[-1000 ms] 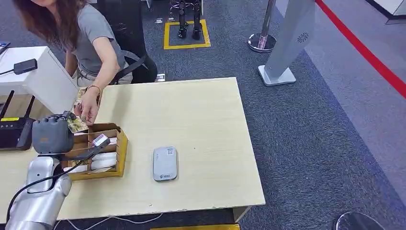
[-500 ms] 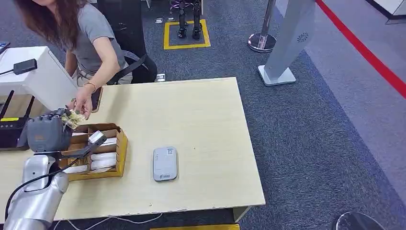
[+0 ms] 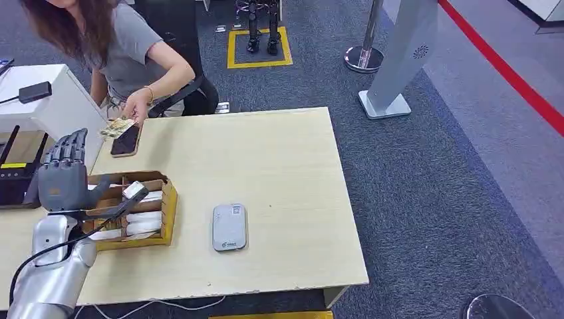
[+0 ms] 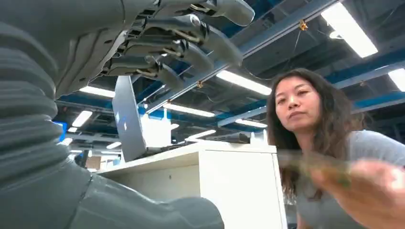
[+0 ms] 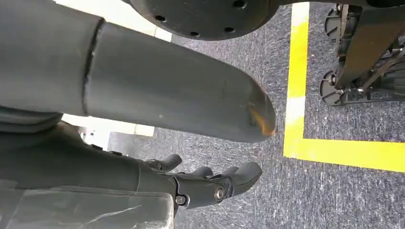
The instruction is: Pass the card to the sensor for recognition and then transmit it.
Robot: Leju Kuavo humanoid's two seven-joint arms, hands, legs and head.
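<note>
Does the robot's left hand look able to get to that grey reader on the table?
Probably yes. The left robot hand is open and empty above the cardboard box, and the grey reader lies just beyond that box on bare table.

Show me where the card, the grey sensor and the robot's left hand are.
card [image 3: 117, 127], head view, its middle, in the person's hand.
sensor [image 3: 229, 226], head view, its top face.
left hand [image 3: 63, 178], head view, back of the hand.
</note>
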